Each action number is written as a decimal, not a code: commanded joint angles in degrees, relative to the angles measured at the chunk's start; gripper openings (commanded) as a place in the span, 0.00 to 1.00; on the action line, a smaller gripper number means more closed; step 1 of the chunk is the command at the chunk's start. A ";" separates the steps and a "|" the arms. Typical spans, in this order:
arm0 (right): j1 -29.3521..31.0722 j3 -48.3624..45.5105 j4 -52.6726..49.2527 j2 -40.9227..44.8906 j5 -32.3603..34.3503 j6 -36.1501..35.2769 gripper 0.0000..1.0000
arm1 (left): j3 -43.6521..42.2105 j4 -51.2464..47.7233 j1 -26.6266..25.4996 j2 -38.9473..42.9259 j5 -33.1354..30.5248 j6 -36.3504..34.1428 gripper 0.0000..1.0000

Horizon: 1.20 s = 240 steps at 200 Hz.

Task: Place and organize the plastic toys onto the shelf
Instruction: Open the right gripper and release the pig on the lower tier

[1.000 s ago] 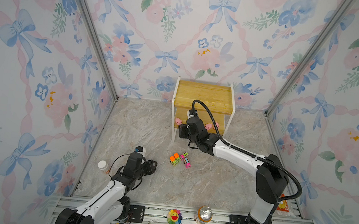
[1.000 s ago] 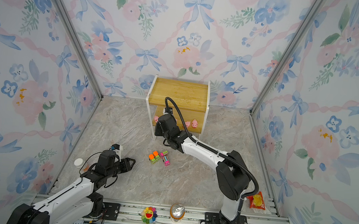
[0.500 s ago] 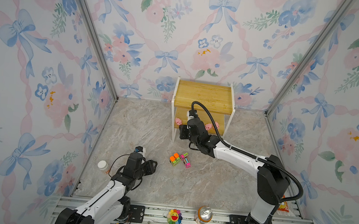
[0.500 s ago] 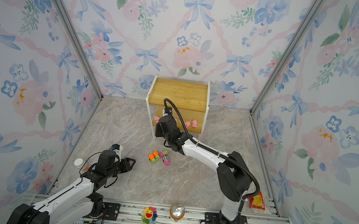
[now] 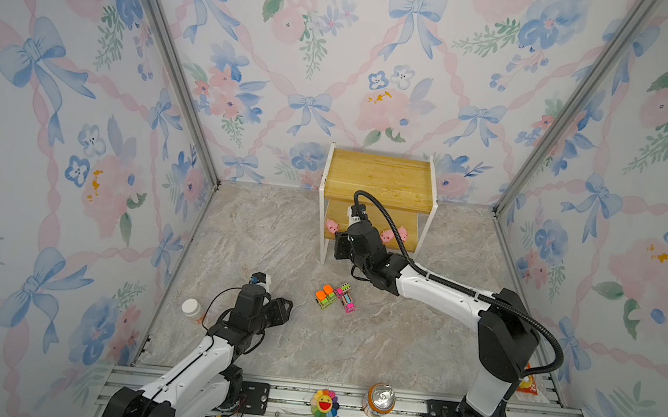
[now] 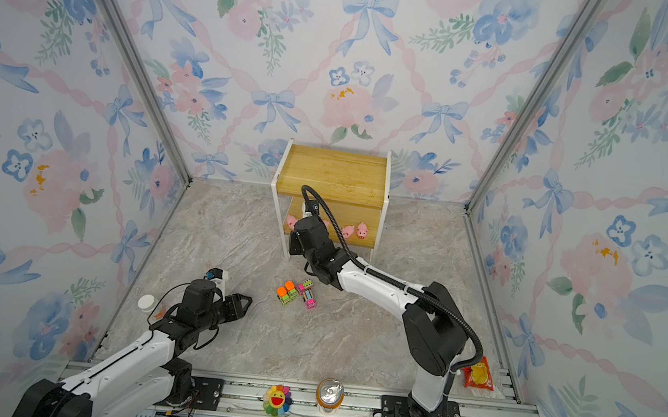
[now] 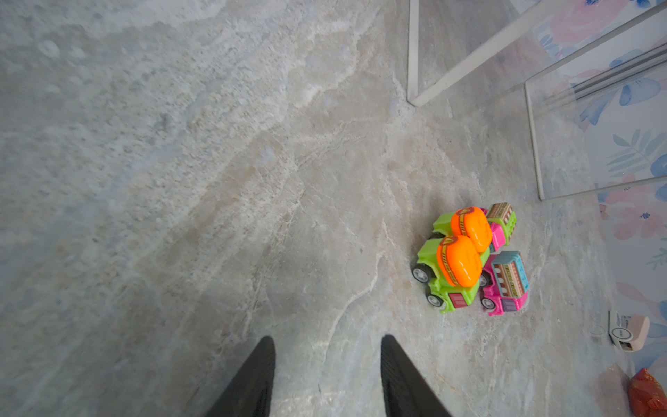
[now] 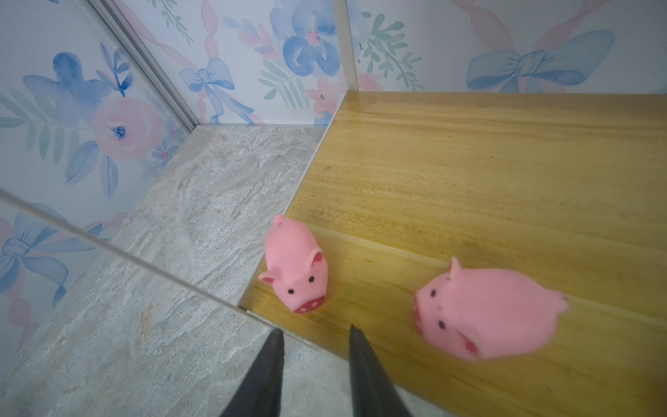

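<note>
The shelf (image 5: 381, 176) (image 6: 336, 172) stands against the back wall. Pink pigs stand along the front of its lower board (image 8: 505, 173): one at the left corner (image 5: 331, 226) (image 8: 297, 267), one beside it (image 8: 483, 314), two further right (image 5: 387, 235) (image 5: 402, 233). My right gripper (image 8: 314, 330) (image 5: 341, 245) hovers just in front of the left corner pig, open and holding nothing. Several trucks (image 5: 334, 297) (image 6: 297, 291) sit bunched on the floor, green with orange tops (image 7: 451, 267) and pink (image 7: 505, 285). My left gripper (image 7: 327, 341) (image 5: 283, 303) is open and empty, left of the trucks.
A white-capped bottle (image 5: 190, 307) stands by the left wall. A can (image 5: 381, 398) and a rainbow flower (image 5: 324, 403) sit on the front rail. A red snack packet (image 6: 477, 376) lies at the front right. Flowered walls close in three sides.
My right gripper has hardly moved and its jaws have narrowed. The left arm has not moved.
</note>
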<state>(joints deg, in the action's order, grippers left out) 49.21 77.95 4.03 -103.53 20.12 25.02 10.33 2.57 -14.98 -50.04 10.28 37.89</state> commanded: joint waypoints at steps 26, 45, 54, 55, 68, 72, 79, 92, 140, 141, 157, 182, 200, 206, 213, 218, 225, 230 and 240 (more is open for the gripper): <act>1.28 -0.81 4.91 0.52 3.56 -2.62 0.28 | -0.68 0.51 -0.22 -0.04 -0.06 -1.16 0.49; 1.64 -1.12 4.92 0.69 4.66 -3.30 0.27 | -0.71 0.46 -0.22 0.00 -0.04 -1.09 0.49; 1.83 -1.44 5.06 0.91 5.38 -3.56 0.26 | -0.74 0.52 -0.22 -0.08 -0.08 -1.08 0.49; 1.84 -1.42 5.04 0.93 5.42 -3.65 0.26 | -0.70 0.47 -0.22 -0.11 -0.04 -1.12 0.49; 1.94 -1.89 5.33 1.20 5.79 -3.84 0.24 | -0.65 0.51 -0.21 -0.24 -0.04 -1.11 0.49; 1.94 -2.15 5.38 1.32 5.81 -3.83 0.24 | -0.63 0.51 -0.22 -0.20 -0.07 -1.14 0.49; 2.01 -2.60 5.88 1.57 5.94 -3.92 0.23 | -0.63 0.51 -0.20 -0.25 -0.09 -1.15 0.49; 2.16 -3.46 6.32 1.90 6.60 -3.98 0.23 | -0.59 0.50 -0.19 -0.32 -0.06 -1.10 0.49; 2.74 -4.62 6.69 2.23 8.26 -4.21 0.21 | -0.66 0.51 -0.17 -0.41 0.04 -1.10 0.48; 2.74 -4.63 6.69 2.21 8.27 -4.20 0.21 | -0.66 0.51 -0.15 -0.36 0.06 -1.08 0.48; 2.82 -4.63 6.84 1.95 8.67 -4.36 0.20 | -0.57 0.51 -0.21 -0.41 0.00 -1.18 0.48; 2.91 -4.62 7.22 1.44 9.92 -4.62 0.19 | -0.62 0.52 -0.19 -0.41 0.07 -1.15 0.48; 2.91 -4.63 7.80 1.05 10.53 -4.88 0.19 | -0.60 0.51 -0.20 -0.47 0.01 -1.18 0.48; 2.91 -4.78 8.12 0.89 10.76 -4.97 0.19 | -0.58 0.48 -0.21 -0.54 0.04 -1.22 0.48; 2.91 -4.91 8.39 0.79 10.90 -5.07 0.19 | -0.57 0.51 -0.22 -0.47 0.01 -1.16 0.48; 2.91 -4.89 8.52 0.66 10.94 -5.13 0.19 | -0.57 0.51 -0.19 -0.49 0.02 -1.15 0.48; 2.92 -4.84 8.54 0.48 11.07 -5.23 0.19 | -0.57 0.50 -0.22 -0.46 0.04 -1.17 0.48; 2.91 -4.89 8.62 0.43 11.16 -5.24 0.18 | -0.57 0.50 -0.20 -0.46 0.00 -1.16 0.48; 2.91 -4.94 8.93 0.21 11.17 -5.24 0.18 | -0.57 0.51 -0.20 -0.58 0.04 -1.21 0.48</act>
<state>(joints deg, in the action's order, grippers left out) 51.51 73.93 10.94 -103.50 29.52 20.71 10.33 2.74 -14.98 -50.11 10.28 37.89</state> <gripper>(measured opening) 0.185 0.483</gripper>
